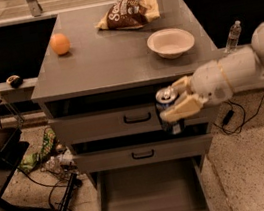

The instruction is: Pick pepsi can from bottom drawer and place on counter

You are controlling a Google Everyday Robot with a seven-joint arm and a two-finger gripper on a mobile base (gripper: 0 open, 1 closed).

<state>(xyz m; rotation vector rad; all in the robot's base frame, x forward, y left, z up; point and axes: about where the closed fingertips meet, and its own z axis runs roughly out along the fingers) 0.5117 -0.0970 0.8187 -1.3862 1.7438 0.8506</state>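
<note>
Gripper is clamped on the can by its sides, so it sits upright, ready to land on its base. Can hangs just below the counter's front edge, near the right corner, above the open drawer; the bare patch before the bowl seems likeliest

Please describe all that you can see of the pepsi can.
The pepsi can is a small dark-blue cylinder with a silver top, metal by its look. It stands upright in the air, clamped between the gripper's two fingers, before the upper drawer fronts, just under the counter edge. Nothing else touches it.
</note>
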